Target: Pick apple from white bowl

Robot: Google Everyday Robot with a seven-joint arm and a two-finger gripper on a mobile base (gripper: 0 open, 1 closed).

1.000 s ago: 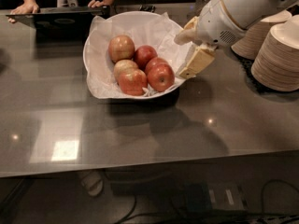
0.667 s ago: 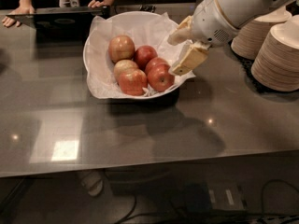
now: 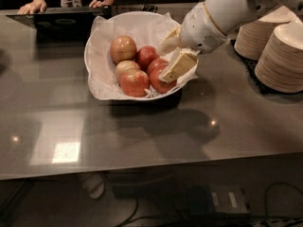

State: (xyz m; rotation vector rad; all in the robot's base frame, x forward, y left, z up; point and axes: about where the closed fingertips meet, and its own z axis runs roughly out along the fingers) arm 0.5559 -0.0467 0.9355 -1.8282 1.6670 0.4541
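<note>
The white bowl (image 3: pixel 97 74), lined with crinkled white paper, stands on the dark table and holds several apples. The evenly red apple (image 3: pixel 159 83) lies at the bowl's right front, beside one more red one (image 3: pixel 147 56). Paler blushed apples (image 3: pixel 123 48) lie to the left. My gripper (image 3: pixel 166 56) reaches in from the right over the bowl's right side. It is open. Its lower finger (image 3: pixel 179 64) lies across the top of the red apple and hides part of it. Its upper finger sits by the bowl's back right paper.
Stacks of beige plates (image 3: pixel 283 60) stand at the right on a black mat. A person's hands (image 3: pixel 33 6) rest on the table's far edge behind a dark tray (image 3: pixel 57 20). The white arm (image 3: pixel 227 8) spans the upper right.
The gripper has moved left and down from the bowl's right rim to over the red apples. The apples and bowl have not moved.
</note>
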